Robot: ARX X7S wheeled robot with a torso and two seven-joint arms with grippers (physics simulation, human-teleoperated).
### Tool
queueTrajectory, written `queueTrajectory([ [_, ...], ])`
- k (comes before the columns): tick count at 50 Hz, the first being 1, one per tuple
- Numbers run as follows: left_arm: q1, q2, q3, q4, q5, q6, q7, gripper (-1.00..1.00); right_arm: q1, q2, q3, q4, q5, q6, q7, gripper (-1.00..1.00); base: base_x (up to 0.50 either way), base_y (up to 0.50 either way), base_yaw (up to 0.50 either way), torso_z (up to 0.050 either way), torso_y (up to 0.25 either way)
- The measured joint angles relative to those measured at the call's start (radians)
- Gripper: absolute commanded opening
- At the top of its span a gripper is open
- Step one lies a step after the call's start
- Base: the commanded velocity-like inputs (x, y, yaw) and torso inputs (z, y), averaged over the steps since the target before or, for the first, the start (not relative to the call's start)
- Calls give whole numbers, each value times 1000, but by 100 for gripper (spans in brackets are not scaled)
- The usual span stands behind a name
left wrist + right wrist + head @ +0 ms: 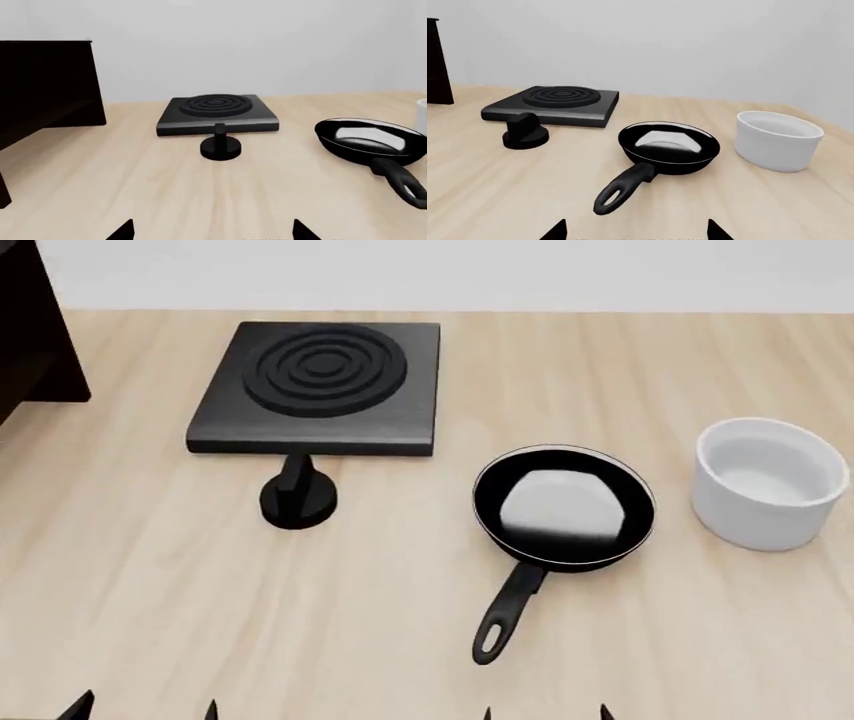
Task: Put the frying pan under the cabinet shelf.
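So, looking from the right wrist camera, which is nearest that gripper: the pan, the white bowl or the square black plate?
1. Frying pan, handle pointing toward the right gripper.
2. White bowl, beside the pan.
3. Square ringed plate, farthest back, behind a black knob.

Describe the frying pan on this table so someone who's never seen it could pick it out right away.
On the light wooden table, find the black square plate with raised rings at the back. The frying pan sits in front and to its right, between a small black knob and a white bowl. It alone is round, black and glossy with a long handle.
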Motion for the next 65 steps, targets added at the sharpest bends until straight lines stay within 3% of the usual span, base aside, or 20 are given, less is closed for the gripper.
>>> queueTrajectory([
  [19, 13, -37, 42, 79, 8, -51, -30, 100, -14, 37, -32, -87, 7, 70, 29, 100, 0, 0, 0, 50, 57],
  [65, 8, -90, 91, 121, -12, -97, -71, 100, -3, 91, -83, -180, 9, 156, 81, 100, 6, 500, 0, 50, 57],
])
